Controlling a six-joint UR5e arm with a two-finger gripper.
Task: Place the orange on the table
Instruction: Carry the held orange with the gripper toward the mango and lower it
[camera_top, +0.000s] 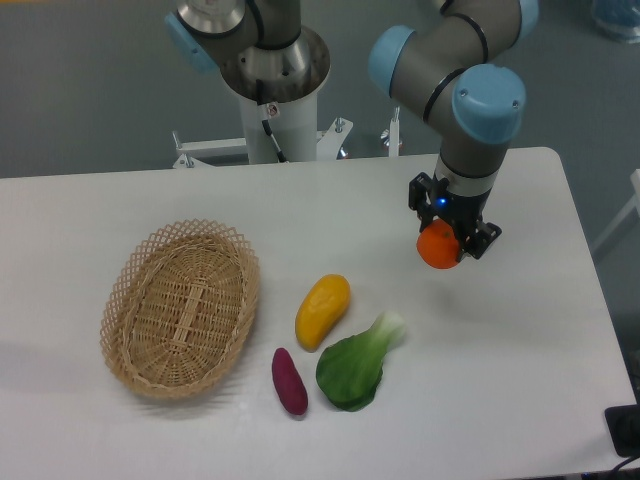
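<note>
The orange (437, 246) is a small round bright-orange fruit held in my gripper (449, 243), whose fingers are shut on it. It is over the right part of the white table (520, 340), held well clear of the tabletop. The gripper body covers the fruit's top and right side.
An oval wicker basket (182, 306) stands at the left with nothing in it. A yellow-orange mango-like fruit (322, 310), a green leafy vegetable (355, 366) and a purple oblong vegetable (290, 381) lie in the middle front. The robot base (272, 70) stands behind the table.
</note>
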